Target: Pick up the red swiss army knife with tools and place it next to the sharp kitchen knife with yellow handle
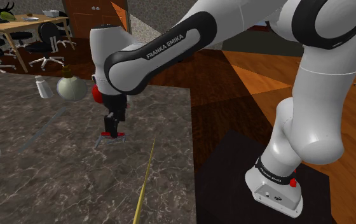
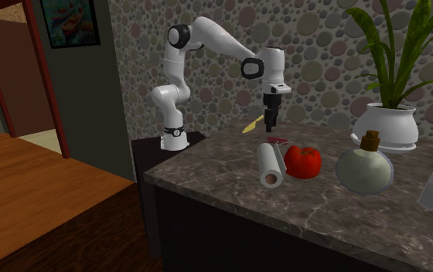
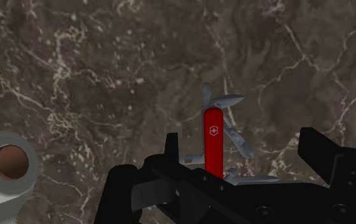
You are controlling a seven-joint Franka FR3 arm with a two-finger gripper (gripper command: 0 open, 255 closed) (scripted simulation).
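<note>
Hand (image 1: pixel 112 129) spread open, low over red swiss army knife (image 3: pixel 213 143) on marble counter (image 3: pixel 75 76); white pot (image 2: pixel 385 127) holds plant (image 2: pixel 397 46)

My bench (image 1: pixel 56 159) lies dim in the shoulder view, its dark stone catching little light, while my white arm (image 1: pixel 170 44) shines bright above it. A broad dark shadow crosses the wood floor (image 1: pixel 266 79) beside lit orange patches. In the wrist view my tool (image 3: pixel 240 143) is a near-black silhouette, and the red knife (image 3: pixel 213 146) glows vividly against murky stone.
</note>
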